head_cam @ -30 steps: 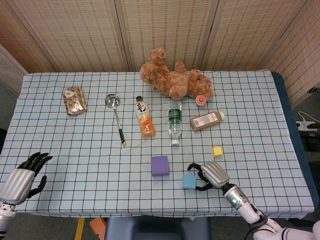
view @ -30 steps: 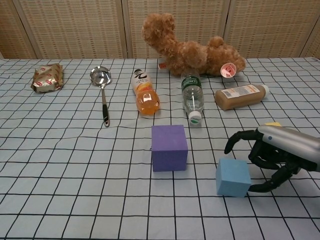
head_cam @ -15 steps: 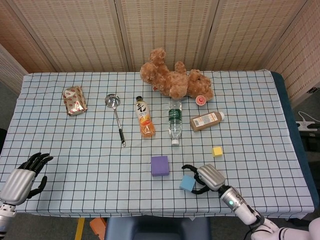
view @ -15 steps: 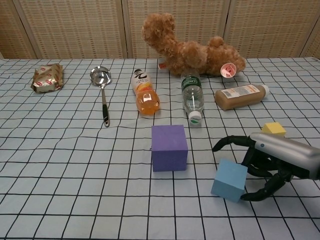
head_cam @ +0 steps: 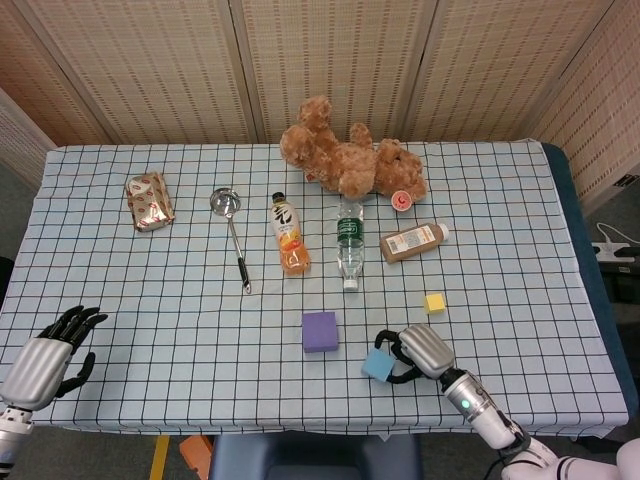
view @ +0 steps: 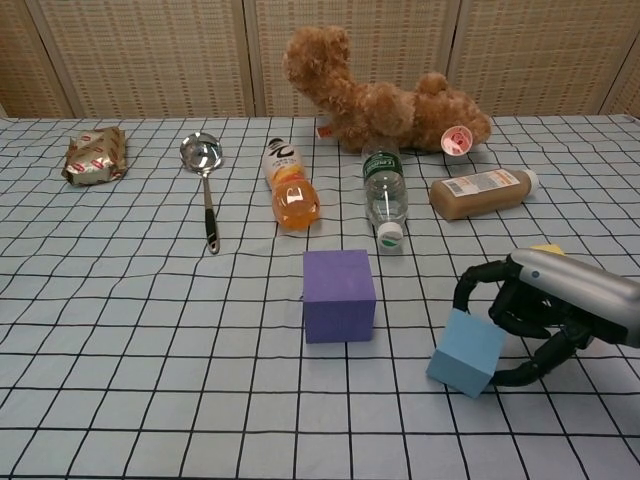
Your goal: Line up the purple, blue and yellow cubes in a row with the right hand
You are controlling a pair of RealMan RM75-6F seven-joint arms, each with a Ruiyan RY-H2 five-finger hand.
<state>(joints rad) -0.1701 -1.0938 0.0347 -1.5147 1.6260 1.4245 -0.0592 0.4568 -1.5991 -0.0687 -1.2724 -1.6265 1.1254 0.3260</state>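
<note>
The blue cube (head_cam: 376, 365) (view: 466, 352) sits tilted on one edge near the table's front, to the right of the purple cube (head_cam: 320, 331) (view: 339, 296). My right hand (head_cam: 420, 351) (view: 548, 312) grips the blue cube from its right side, with fingers curled over its top and the thumb against its lower side. The small yellow cube (head_cam: 434, 302) lies behind the right hand; in the chest view only its top edge (view: 547, 248) shows above the hand. My left hand (head_cam: 46, 354) hangs with fingers apart and holds nothing, over the table's front left corner.
Behind the cubes lie a water bottle (head_cam: 349, 241), an orange juice bottle (head_cam: 289, 234), a brown bottle (head_cam: 412, 241), a ladle (head_cam: 232, 231) and a snack packet (head_cam: 149, 200). A teddy bear (head_cam: 349, 160) lies at the back. The table's front edge (head_cam: 300, 428) is close to the right hand.
The right hand's fingers have closed around the blue cube, and the cube has tipped from flat onto an edge. The hand shifted left, then slightly back right. The left hand is unchanged.
</note>
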